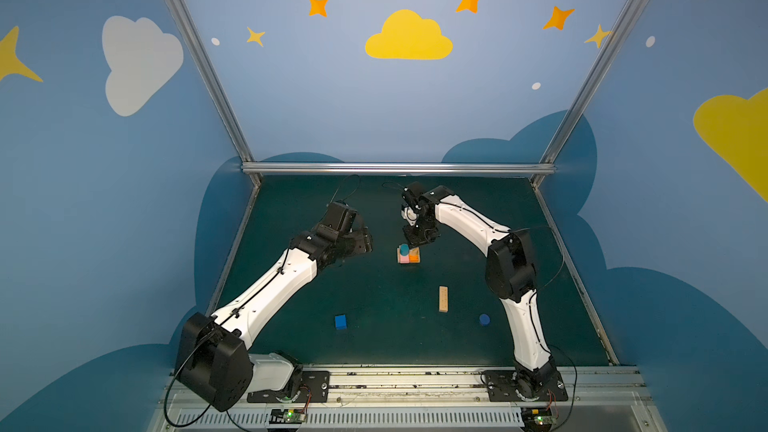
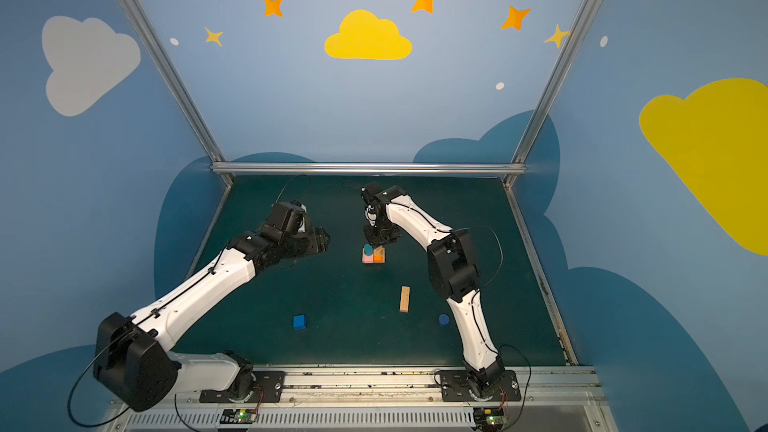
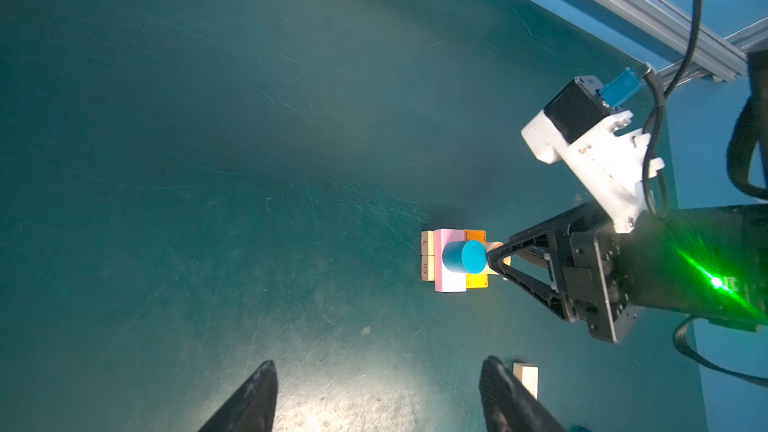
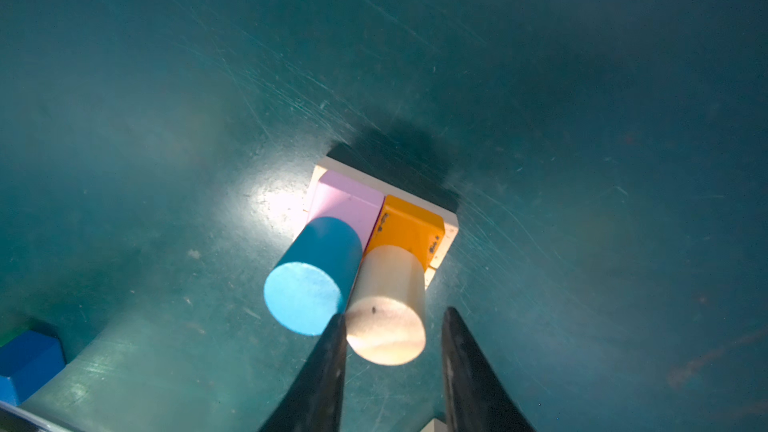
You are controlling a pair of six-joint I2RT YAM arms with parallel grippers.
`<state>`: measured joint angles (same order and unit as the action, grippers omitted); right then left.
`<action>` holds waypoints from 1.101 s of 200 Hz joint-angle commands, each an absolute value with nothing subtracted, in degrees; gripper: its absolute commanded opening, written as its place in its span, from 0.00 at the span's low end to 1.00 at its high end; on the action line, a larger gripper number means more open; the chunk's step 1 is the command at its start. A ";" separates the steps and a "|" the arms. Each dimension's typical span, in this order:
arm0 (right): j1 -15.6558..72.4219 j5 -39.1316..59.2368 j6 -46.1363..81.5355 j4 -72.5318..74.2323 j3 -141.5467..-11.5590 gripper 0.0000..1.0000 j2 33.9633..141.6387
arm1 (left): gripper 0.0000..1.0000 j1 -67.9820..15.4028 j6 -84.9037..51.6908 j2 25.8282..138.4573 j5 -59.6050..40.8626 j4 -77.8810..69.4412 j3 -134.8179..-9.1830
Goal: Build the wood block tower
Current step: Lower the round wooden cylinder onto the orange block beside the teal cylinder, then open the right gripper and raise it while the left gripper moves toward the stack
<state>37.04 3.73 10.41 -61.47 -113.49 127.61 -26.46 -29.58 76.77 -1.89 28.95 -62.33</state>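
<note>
Centrally, on the green table (image 1: 374,209), the left gripper (image 3: 380,361) hangs wide open and empty at 9 o'clock of the wood block tower (image 1: 408,255). The right gripper (image 4: 394,312), jaws slightly parted, straddles the tan cylinder (image 4: 386,305) without clamping it; the cylinder is hard to make out in both top views. The pink bar (image 4: 349,197) and orange bar (image 4: 409,222) cover most of the tan base bars (image 3: 427,255).

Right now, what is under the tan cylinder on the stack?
The tan cylinder stands on the orange bar, beside the pink bar carrying the teal cylinder. Both bars lie on tan wood bars. The cylinder hides where it meets the orange bar.
</note>
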 commanded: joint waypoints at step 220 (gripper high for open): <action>36.32 3.89 15.77 -49.48 -90.91 0.00 105.08 | 0.55 -26.27 -32.05 80.92 -11.74 23.80 -61.77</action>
<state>36.82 2.04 13.21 -54.50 -96.36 108.12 -26.37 -31.03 78.52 -8.16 26.28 -61.98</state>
